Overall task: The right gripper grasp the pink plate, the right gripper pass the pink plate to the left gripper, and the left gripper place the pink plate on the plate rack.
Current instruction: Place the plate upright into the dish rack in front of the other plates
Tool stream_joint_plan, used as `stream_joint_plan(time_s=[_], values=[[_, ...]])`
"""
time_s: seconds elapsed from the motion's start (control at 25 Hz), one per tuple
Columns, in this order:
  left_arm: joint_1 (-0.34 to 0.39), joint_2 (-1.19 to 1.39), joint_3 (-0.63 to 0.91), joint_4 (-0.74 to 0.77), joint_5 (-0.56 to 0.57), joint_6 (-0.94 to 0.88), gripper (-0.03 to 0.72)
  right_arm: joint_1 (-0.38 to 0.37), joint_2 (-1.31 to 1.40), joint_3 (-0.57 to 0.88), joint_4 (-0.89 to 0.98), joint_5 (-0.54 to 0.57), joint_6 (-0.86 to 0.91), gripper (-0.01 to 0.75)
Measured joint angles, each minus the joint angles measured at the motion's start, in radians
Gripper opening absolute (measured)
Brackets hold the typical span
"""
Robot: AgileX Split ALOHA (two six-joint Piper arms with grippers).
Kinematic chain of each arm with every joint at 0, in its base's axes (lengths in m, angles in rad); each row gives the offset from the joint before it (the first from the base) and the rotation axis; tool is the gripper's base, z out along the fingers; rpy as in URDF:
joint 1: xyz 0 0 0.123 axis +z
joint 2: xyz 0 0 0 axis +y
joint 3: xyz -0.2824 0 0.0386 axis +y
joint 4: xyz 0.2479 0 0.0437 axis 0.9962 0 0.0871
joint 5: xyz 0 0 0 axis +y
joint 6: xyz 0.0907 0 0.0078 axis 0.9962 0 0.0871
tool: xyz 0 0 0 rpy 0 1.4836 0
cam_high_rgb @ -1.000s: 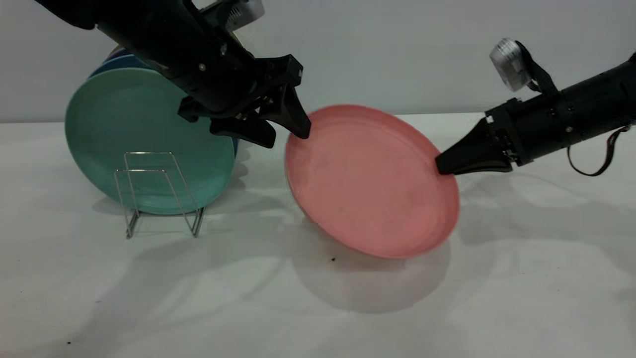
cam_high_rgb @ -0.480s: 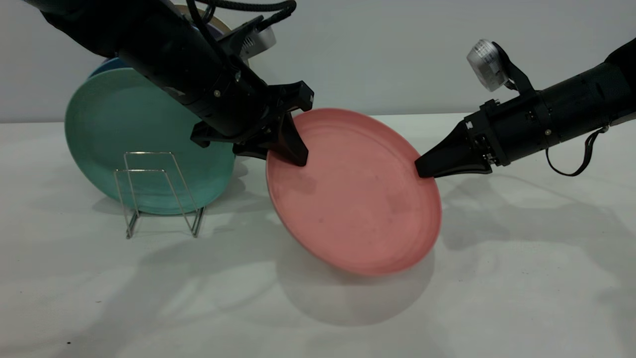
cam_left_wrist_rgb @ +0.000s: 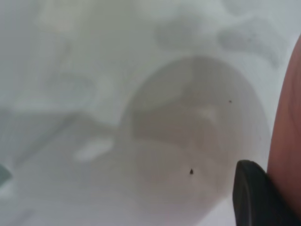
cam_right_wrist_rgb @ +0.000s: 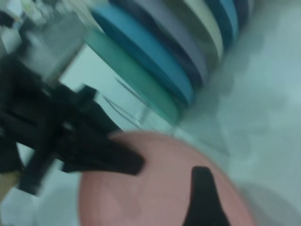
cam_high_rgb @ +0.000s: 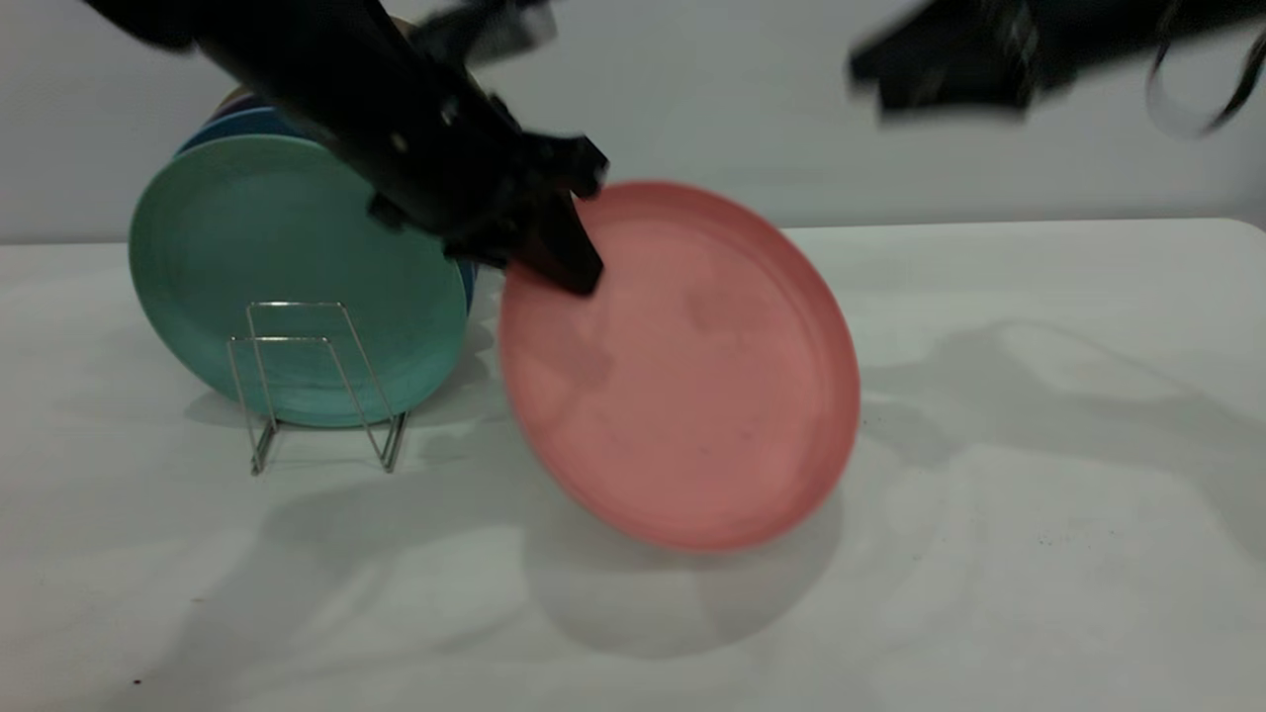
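Observation:
The pink plate (cam_high_rgb: 682, 386) hangs tilted above the table, its face toward the exterior camera. My left gripper (cam_high_rgb: 579, 282) is shut on its upper left rim; one black finger (cam_left_wrist_rgb: 254, 197) shows against the plate edge (cam_left_wrist_rgb: 289, 141) in the left wrist view. My right gripper (cam_high_rgb: 870, 74) is raised high at the upper right, open and clear of the plate. In the right wrist view one of its fingers (cam_right_wrist_rgb: 202, 197) shows over the plate (cam_right_wrist_rgb: 155, 197), with the left gripper (cam_right_wrist_rgb: 127, 162) clamped on the rim. The wire plate rack (cam_high_rgb: 316, 386) stands to the left.
A green plate (cam_high_rgb: 267, 257) stands upright in the rack, with blue plates (cam_high_rgb: 237, 124) and other colours stacked behind it. The rack's front loops hold nothing. The white table (cam_high_rgb: 1039, 554) spreads to the right and front.
My right gripper let go of the pink plate and swung up and away. My left gripper now carries the plate alone, and it has shifted slightly left and tilted more upright.

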Motion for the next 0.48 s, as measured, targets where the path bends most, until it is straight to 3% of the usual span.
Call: stream_joint_plan(time_s=[0.12, 0.24, 0.48], values=[[0.035, -0.091, 0.0, 0.098, 0.078, 0.079, 0.075, -0.027, -0.148, 0.0, -0.075, 0.076, 0.128, 0.546], [0.089, -0.217, 0.0, 0.213, 0.143, 0.201, 0.075, -0.031, -0.304, 0.0, -0.233, 0.103, 0.26, 0.504], [0.18, -0.409, 0.0, 0.36, 0.177, 0.536, 0.075, 0.036, -0.596, 0.008, -0.614, 0.14, 0.528, 0.38]])
